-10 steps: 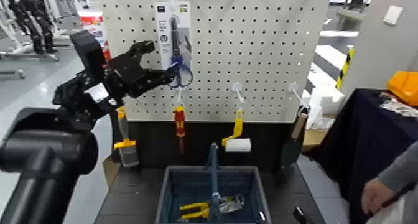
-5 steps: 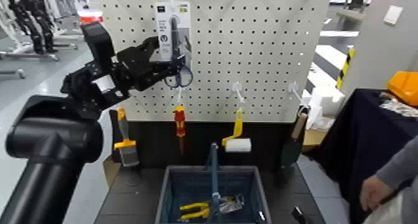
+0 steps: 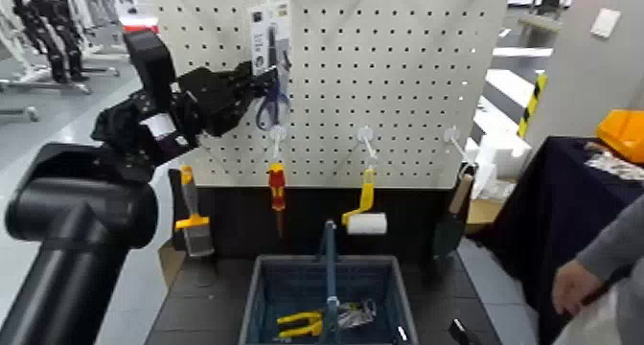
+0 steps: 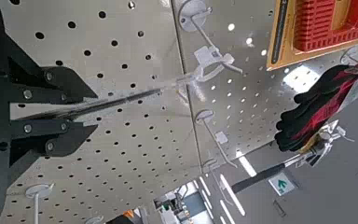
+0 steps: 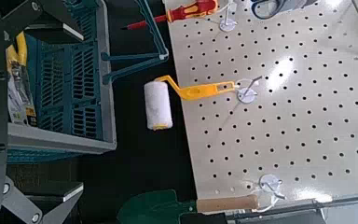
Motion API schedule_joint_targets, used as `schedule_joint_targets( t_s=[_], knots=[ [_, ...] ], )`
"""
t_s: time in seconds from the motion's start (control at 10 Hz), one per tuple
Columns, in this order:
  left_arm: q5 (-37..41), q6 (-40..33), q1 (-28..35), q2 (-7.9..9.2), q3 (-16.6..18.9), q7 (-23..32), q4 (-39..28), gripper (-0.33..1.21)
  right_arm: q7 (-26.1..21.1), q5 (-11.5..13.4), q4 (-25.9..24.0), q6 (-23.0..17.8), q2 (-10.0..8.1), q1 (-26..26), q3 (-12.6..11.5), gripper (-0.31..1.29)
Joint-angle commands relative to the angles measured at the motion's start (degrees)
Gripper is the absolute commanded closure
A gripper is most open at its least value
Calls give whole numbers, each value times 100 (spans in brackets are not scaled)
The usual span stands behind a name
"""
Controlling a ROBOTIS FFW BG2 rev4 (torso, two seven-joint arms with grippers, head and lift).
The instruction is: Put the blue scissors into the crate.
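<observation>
The blue scissors (image 3: 271, 102) are fixed to a tall white card (image 3: 268, 33) high on the white pegboard (image 3: 402, 80). The card is tilted. My left gripper (image 3: 251, 85) is shut on the card's lower part beside the blue handles. I cannot tell whether the card still hangs on its hook. In the left wrist view the card shows edge-on as a thin line (image 4: 121, 98) between my dark fingers (image 4: 47, 140). The blue-grey crate (image 3: 264, 291) stands below on the dark table; it also shows in the right wrist view (image 5: 65, 84). My right gripper (image 5: 47, 103) is open, low beside the crate.
Yellow-handled pliers (image 3: 299, 322) lie in the crate. A brush (image 3: 192, 219), a red screwdriver (image 3: 277, 191), a yellow paint roller (image 3: 364, 215) and a trowel (image 3: 450, 224) hang on the pegboard. A person's hand (image 3: 575, 287) is at the right.
My left gripper has closed in on the card and raised it a little. The card now leans instead of hanging straight. The person's hand has shifted slightly.
</observation>
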Motion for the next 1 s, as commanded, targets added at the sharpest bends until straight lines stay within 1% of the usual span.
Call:
schedule_joint_targets(
  t_s=[0.1,0.5,1.0],
  knots=[
    [-15,-5,-2,8,-8,30,-22,117,3,0,0,0,5,-9,1,18],
    [-6,-67,-28,26,-17,161,-101,118,20,0,9,35,5,-9,1,18],
    [-23,-58,-54,52,10,241,-681,118,73,-35,35,88,5,-17,1,18]
  ],
)
